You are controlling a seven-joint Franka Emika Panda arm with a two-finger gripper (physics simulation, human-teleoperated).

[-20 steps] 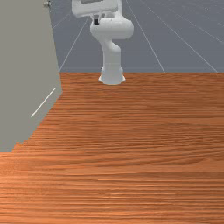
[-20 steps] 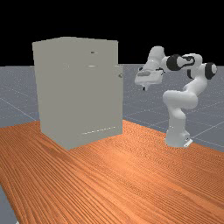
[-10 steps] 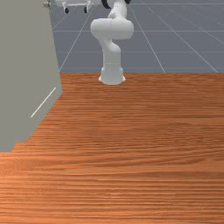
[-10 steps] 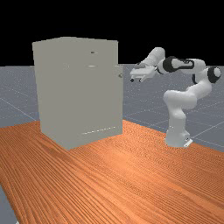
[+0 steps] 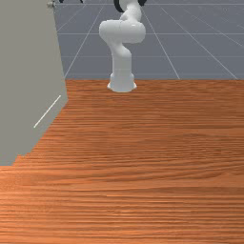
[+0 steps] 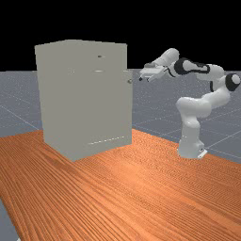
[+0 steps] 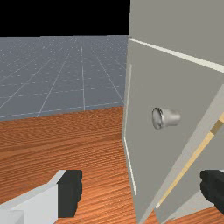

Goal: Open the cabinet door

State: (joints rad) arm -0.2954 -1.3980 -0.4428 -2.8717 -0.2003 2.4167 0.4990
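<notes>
In the far view my gripper (image 6: 145,79) is raised just right of the cabinet (image 6: 84,103), level with the small knob (image 6: 130,81) and apart from it. The wrist view has the gripper (image 7: 142,190) with its fingers wide apart and nothing held. Ahead of them, a round metal knob (image 7: 166,118) sticks out from the grey door (image 7: 146,83). A narrow tan strip runs beside the door's edge, between it and the cabinet's side (image 7: 197,199). At the front view's top edge, the gripper's dark tips are near the knob (image 5: 51,5).
The tall grey cabinet stands on the wooden table (image 6: 141,188), left of the arm's base (image 6: 190,143) in the far view. Above the door in the wrist view is another grey panel (image 7: 183,26), parted from it by a light seam.
My hand has swung up from a downward tilt to point at the cabinet and has come closer to it, toward the far view's left. The cabinet and door have not moved.
</notes>
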